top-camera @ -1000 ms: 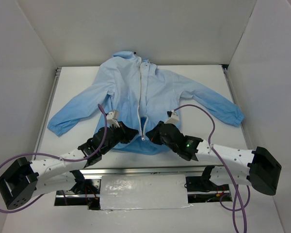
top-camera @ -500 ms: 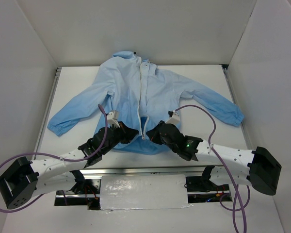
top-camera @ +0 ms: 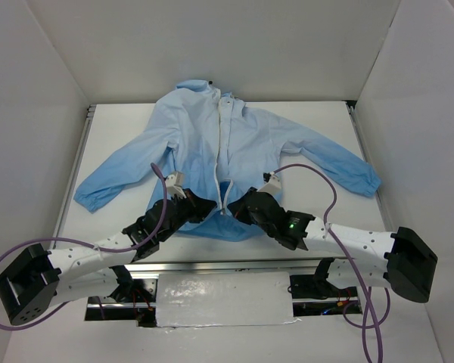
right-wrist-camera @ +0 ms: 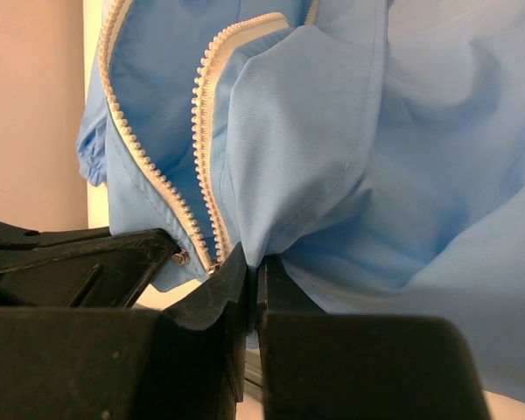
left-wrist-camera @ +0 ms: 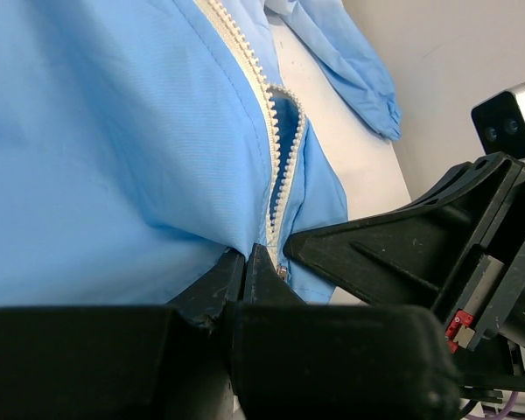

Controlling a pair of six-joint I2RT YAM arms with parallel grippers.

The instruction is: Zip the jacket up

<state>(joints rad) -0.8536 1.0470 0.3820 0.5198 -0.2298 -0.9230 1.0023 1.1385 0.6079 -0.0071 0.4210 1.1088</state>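
As I look down from above, the jacket (top-camera: 246, 144) lies spread on the white surface (top-camera: 325, 121), with both arms reaching to its lower hem. In the left wrist view, the left jaws pinch the hem beside the parted zipper (left-wrist-camera: 280, 166). In the right wrist view, the right jaws clamp the opposite front edge.

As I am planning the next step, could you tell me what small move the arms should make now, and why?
Probably ease both grippers together. The left gripper and the right gripper each pinch the jacket at its hem beside the zipper, whose two rows of teeth gape apart above; closing that gap should come first.
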